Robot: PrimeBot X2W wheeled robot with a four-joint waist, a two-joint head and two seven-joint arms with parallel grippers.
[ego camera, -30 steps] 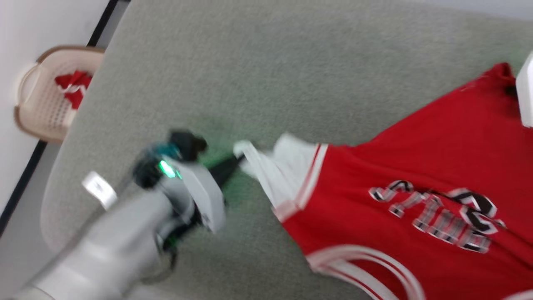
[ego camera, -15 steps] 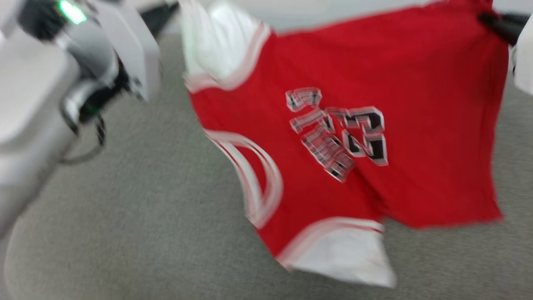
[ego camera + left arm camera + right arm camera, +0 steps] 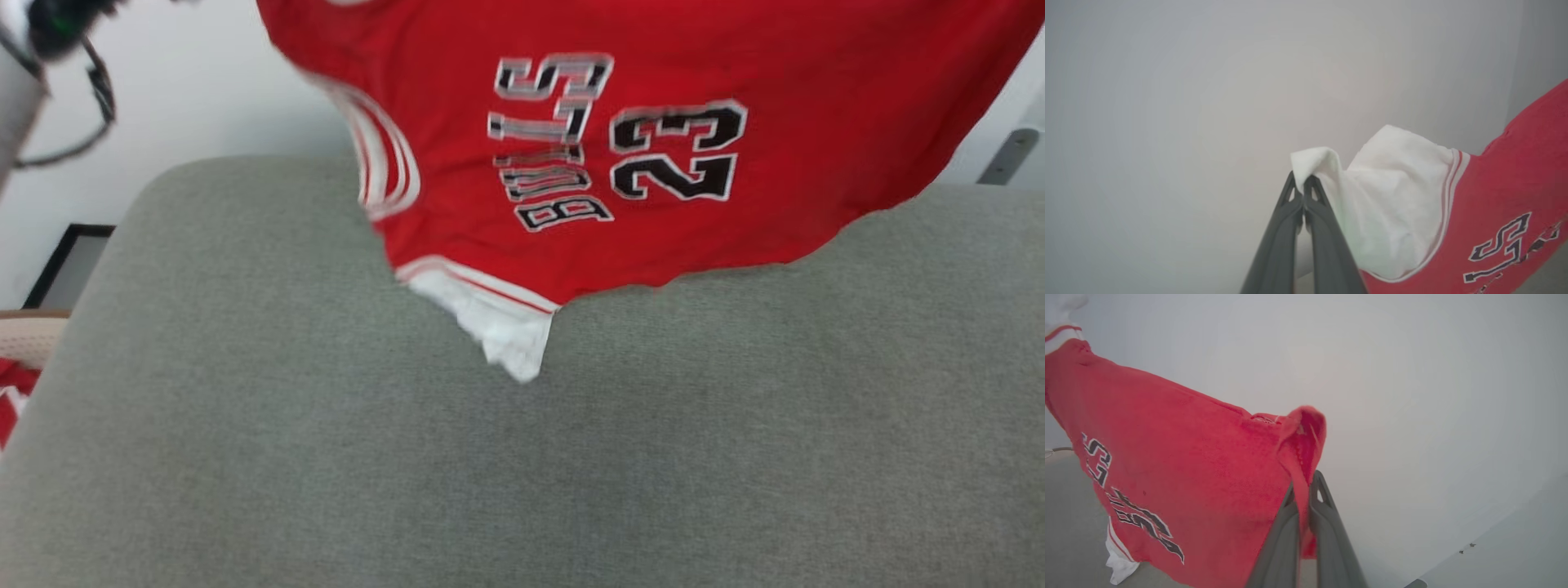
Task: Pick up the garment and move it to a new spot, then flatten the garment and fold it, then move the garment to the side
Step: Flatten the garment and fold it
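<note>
The garment point(image 3: 816, 98) hangs spread in the air above the grey counter point(image 3: 571, 474), its "BULLS 23" print turned sideways and one white sleeve dangling lowest; whether that sleeve touches the counter I cannot tell. The left pincer point(image 3: 1302, 192) is clamped on a fold of the other white sleeve. The right pincer point(image 3: 1303, 490) is clamped on a bunched red edge.
</note>
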